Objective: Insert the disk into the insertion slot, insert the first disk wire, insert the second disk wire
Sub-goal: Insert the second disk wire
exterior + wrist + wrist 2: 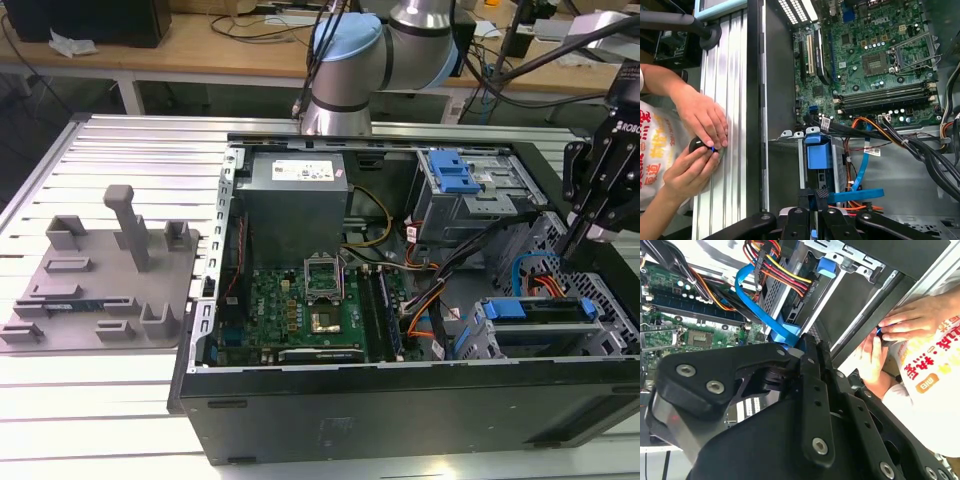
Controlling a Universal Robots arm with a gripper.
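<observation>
**A:** So what's the setup here? Start big.

**B:** Biggest thing is the open computer case (400,400) lying on its side on the slatted metal surface (130,150), so everything inside faces up where the arm can reach from above. The grey power-supply box (295,195) sits at the back of it, and the green motherboard (310,310) is flat in the middle. Off toward the exterior view's left there's a grey fixture tray (95,285) with pegs, well apart from the case.

**A:** And the disk?

**B:** Looks like it's already in. In the exterior view the disk (545,310), with its blue carrier edge, sits inside the insertion slot (600,335), the perforated grey cage at the case's corner toward the exterior view's right. I'd say the sliding-in step is done and this is the wire part.

**A:** What's the gripper doing?

**B:** The gripper (578,232) hangs right over that cage, pointing down. In the second wrist view the fingers (812,365) are pressed together on the flat blue wire (752,297), right by its connector, probably so the plug stays stiff and lined up with the drive's port. The red-and-yellow wire bundle (785,275) runs just beside it.

**A:** Anyone around?

**B:** Yeah, a person's hands (700,137) are on the surface beside the case, fiddling with some small dark thing. Can't tell what it is.
</observation>
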